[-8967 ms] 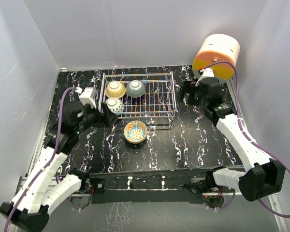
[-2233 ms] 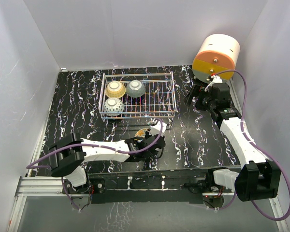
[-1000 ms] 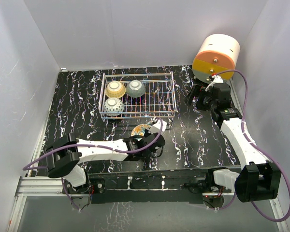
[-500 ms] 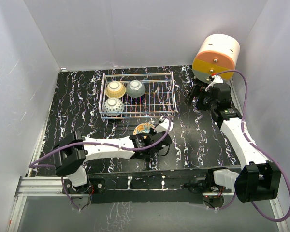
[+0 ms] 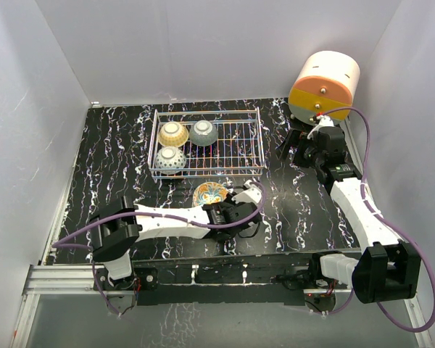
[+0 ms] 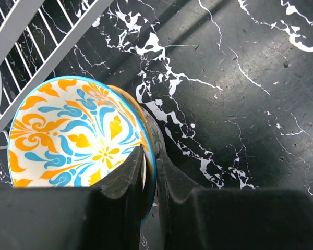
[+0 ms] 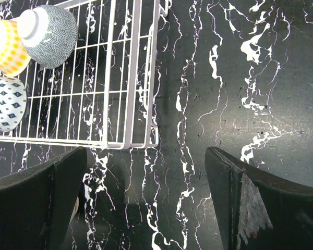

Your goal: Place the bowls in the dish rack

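In front of the rectangular white wire dish rack: round orange-and-blue floral ceramic bowl, last of 4, rim nipped tight in left gripper. Right gripper wide apart, empty.

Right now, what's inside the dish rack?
The dish rack holds three bowls at its left end: a yellow-cream bowl, a grey bowl and a blue-dotted bowl. Its other bars are bare. Anything under the bowls is covered.

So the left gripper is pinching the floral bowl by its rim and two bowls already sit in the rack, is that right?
Not quite: three bowls sit in the dish rack, not two, as the top external view shows. The left gripper does pinch the floral bowl by its rim.
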Available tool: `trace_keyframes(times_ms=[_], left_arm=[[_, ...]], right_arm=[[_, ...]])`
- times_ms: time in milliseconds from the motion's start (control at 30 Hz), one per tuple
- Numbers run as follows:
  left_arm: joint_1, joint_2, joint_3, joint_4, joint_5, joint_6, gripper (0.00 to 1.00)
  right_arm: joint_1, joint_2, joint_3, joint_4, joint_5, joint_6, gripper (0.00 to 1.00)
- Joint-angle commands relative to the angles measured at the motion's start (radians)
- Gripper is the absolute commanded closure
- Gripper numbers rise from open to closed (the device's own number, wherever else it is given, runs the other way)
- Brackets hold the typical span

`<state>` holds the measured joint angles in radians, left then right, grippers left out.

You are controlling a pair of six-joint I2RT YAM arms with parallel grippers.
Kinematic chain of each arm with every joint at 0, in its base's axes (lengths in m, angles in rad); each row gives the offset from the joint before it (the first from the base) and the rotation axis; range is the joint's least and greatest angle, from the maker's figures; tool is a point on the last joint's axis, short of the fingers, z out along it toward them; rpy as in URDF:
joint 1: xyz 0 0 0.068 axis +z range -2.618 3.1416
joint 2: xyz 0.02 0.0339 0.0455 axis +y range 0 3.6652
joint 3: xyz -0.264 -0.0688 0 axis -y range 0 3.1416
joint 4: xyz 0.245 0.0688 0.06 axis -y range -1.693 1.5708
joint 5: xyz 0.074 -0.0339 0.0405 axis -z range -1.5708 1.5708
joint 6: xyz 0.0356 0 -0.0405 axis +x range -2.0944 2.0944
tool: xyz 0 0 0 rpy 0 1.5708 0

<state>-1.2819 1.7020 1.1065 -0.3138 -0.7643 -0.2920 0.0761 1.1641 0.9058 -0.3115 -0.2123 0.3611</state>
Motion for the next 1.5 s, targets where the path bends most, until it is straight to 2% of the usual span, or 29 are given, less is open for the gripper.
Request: trace_keyframes(times_ms=[0, 167, 300, 467, 667, 1100, 1267, 1467], left_arm=[[-0.02, -0.002, 0.045, -0.044, -0.084, 0.033, 1.0], [-0.019, -0.039, -0.007, 0.049, -0.028, 0.022, 1.0], [-0.019, -0.035, -0.007, 0.06, -0.018, 0.006, 0.96], [-0.019, -0.047, -0.023, 0.084, 0.003, -0.005, 0.85], [-0.019, -0.056, -0.035, 0.087, 0.009, -0.015, 0.79], [-0.019, -0.073, -0.049, 0.113, 0.018, -0.021, 0.52], [-0.007, -0.078, -0.066, 0.134, 0.02, -0.028, 0.52], [0.019, -0.082, -0.094, 0.157, 0.046, -0.055, 0.63]], right_arm=[[-0.007, -0.018, 0.007, 0.054, -0.007, -0.009, 0.0], [-0.007, -0.024, 0.003, 0.054, -0.006, -0.008, 0.0], [-0.008, -0.026, 0.002, 0.053, -0.008, -0.008, 0.0], [-0.007, -0.031, 0.003, 0.052, -0.007, -0.007, 0.0], [-0.007, -0.035, 0.0, 0.053, -0.009, -0.006, 0.0], [-0.009, -0.035, 0.004, 0.053, -0.012, -0.006, 0.0], [-0.009, -0.034, 0.007, 0.053, -0.013, -0.006, 0.0], [-0.009, -0.033, 0.006, 0.052, -0.012, -0.007, 0.0]])
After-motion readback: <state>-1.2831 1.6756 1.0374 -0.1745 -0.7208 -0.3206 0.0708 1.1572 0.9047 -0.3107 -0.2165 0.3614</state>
